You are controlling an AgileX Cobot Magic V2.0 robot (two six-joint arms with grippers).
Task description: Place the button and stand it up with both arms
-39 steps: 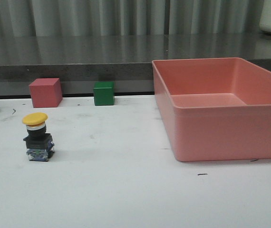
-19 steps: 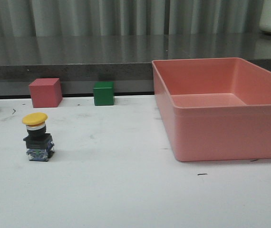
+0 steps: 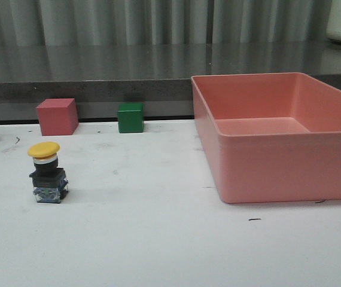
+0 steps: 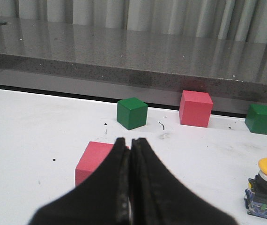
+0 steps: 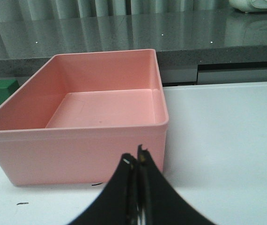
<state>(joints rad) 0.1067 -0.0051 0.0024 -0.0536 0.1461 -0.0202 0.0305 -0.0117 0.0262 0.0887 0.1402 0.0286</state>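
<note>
The button (image 3: 48,172) stood upright on the white table (image 3: 158,239), yellow cap on top and clear block at the base, well to the left of the pink bin (image 3: 281,134) and nearer me than the pink cube (image 3: 57,116) and the green cube (image 3: 130,118) at the back edge. Neither arm showed in the front view. Through the left wrist camera I saw the left gripper (image 4: 130,143) clenched, its fingers pressed together with nothing between them, a second pink cube (image 4: 93,161) just beyond the tips and the button (image 4: 266,187) off to one side, apart from it. The right gripper (image 5: 136,161) was likewise pressed closed and empty, facing the bin (image 5: 79,101). I judged the button was already standing, so the work looked nearly or fully finished, though I could not tell whether this spot was the intended one. If I had to handle it again, I would release the left jaws wide first, approach across the black body below the cap, and keep clear of the cap so the piece would not tip.
</note>
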